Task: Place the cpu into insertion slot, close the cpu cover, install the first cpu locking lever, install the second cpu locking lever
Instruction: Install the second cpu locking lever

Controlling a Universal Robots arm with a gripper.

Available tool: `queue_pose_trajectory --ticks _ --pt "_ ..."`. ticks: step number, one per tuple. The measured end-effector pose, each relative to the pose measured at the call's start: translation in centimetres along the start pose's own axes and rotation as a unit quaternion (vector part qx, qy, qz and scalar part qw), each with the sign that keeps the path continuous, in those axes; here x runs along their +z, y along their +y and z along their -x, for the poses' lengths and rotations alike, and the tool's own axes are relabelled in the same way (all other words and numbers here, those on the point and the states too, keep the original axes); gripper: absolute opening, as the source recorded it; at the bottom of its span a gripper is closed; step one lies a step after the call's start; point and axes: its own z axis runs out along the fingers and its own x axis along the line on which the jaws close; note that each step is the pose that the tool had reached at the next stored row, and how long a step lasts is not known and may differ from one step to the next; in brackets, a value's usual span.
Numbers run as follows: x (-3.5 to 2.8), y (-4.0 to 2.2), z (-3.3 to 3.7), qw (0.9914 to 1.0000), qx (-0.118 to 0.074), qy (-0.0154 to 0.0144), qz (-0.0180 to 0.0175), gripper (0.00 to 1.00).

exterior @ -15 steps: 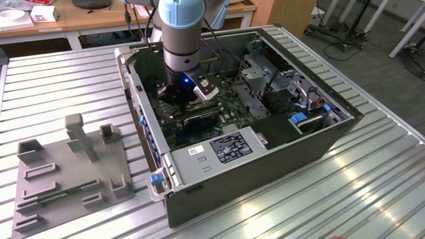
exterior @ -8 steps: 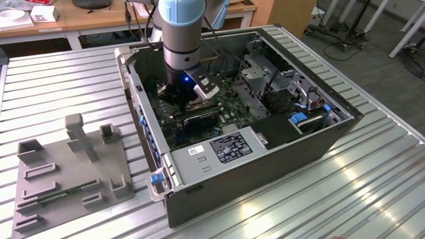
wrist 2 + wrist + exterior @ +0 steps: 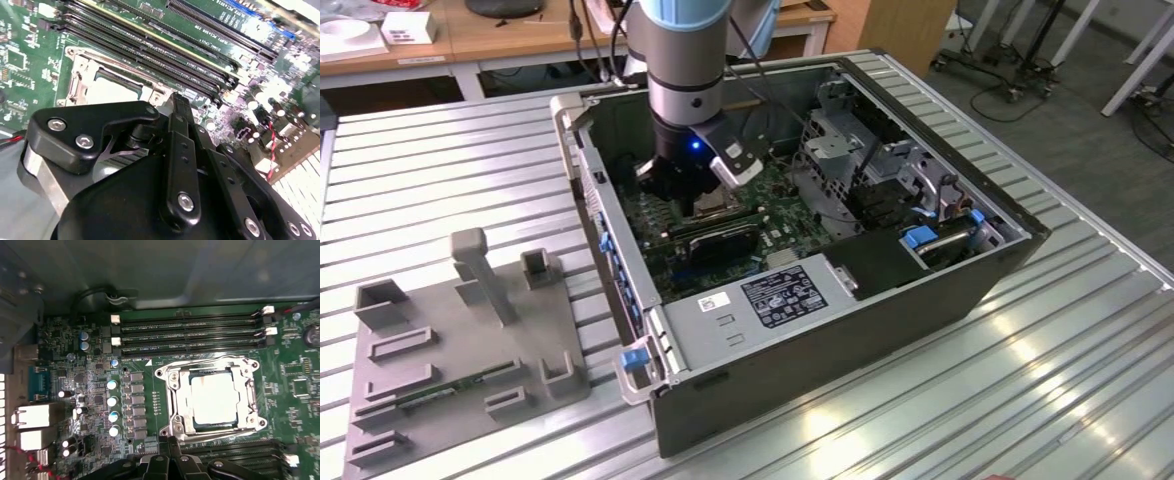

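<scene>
A: First wrist view recorded the cpu [image 3: 212, 399] seated flat in the socket, pale top showing through the window of the cpu cover [image 3: 176, 405], which lay down over it as a silvery frame.

B: And the gripper [image 3: 170, 460]?

A: Just beside the socket, on an edge facing a bank of memory slots [image 3: 190, 332]. Fingers [image 3: 172, 450] appeared drawn together with nothing between them. Judged closed and empty, though the tips sat at the picture's margin.

B: Second wrist view agree?

A: Yes. Fingers [image 3: 177, 130] read as one narrow black bar, its tip near the socket's corner, the cpu [image 3: 117, 92] just beyond it, memory slots [image 3: 165, 55] past that.

B: Exterior view?

A: Arm stood upright inside the computer case [image 3: 987, 270], gripper [image 3: 687, 195] low over the motherboard [image 3: 781, 215], above the socket area.

B: Levers?

A: Could not tell whether either was latched. Judgement: chip placed, cover down, gripper closest to a socket edge next to a bank of memory slots.
</scene>
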Motion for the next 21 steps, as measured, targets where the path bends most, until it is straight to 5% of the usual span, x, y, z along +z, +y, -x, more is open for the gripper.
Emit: queue_pose_trajectory --ticks 6,7,10,11,16,21 --pt "-1.35 0.16 0.09 0.99998 0.0 -0.0006 -0.006 0.1" --pt "-1.45 0.18 0.1 0.99995 0.0 -0.0011 -0.0095 0.1" --pt "-1.55 0.18 0.1 0.99954 -0.001 -0.002 -0.0302 0.1" --pt "-1.55 0.18 0.1 0.99942 -0.001 -0.0023 -0.034 0.1" --pt "-1.53 0.2 0.22 0.99942 -0.001 -0.0024 -0.034 0.1" --pt "-1.42 0.32 1.59 0.99942 -0.001 -0.0024 -0.034 0.1"
